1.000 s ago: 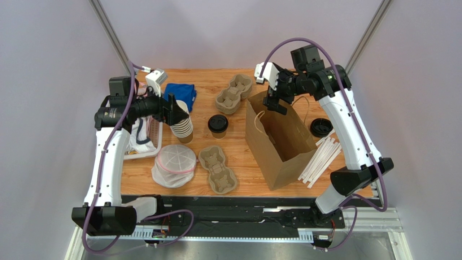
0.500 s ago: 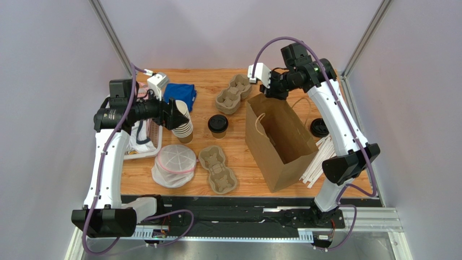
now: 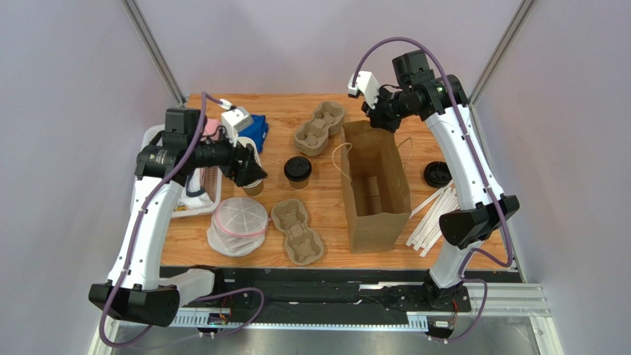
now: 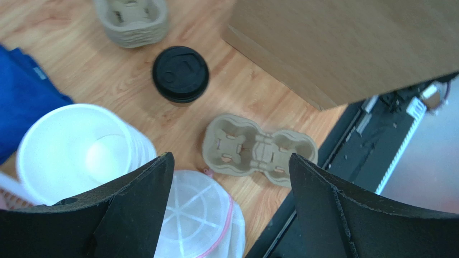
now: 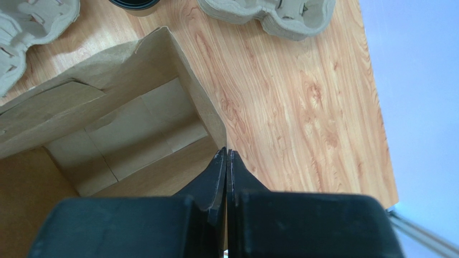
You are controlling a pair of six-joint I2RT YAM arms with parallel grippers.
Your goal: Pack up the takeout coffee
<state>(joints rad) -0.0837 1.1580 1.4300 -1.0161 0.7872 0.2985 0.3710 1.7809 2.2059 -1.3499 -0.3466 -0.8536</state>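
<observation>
Top external view, from the near edge outward: a carrier (image 3: 298, 235) and bagged lids (image 3: 238, 225) lie closest to the bases, with straws (image 3: 433, 216) off to the right. Between them the bag (image 3: 374, 194) stands upright on the table (image 3: 329, 211), its mouth open and nothing visible inside. Just past the carrier the coffee (image 3: 298, 169) stands upright with its lid on, between the cup stack (image 3: 254, 185) and the bag, touching neither. The left gripper (image 3: 250, 170) hangs over the cup stack with its jaws spread wide and nothing between them. In the left wrist view the coffee (image 4: 180, 73) sits ahead of the fingers (image 4: 134, 209), in line with the gap. Farthest back, the right gripper (image 3: 375, 120) is clenched on the bag's far rim, and the right wrist view shows its fingertips (image 5: 218, 166) pressed together over that paper edge. The step looks to be this: the right arm steadies the bag while the left fetches the coffee. To do it well, the pinch should hold the rim level so the mouth stays square. The left jaws should slide right, clear of the stack, and drop around the paper wall below the lid rather than onto the lid itself. They should then close gently, lift above the bag's left wall, and lower the coffee upright to the floor
</observation>
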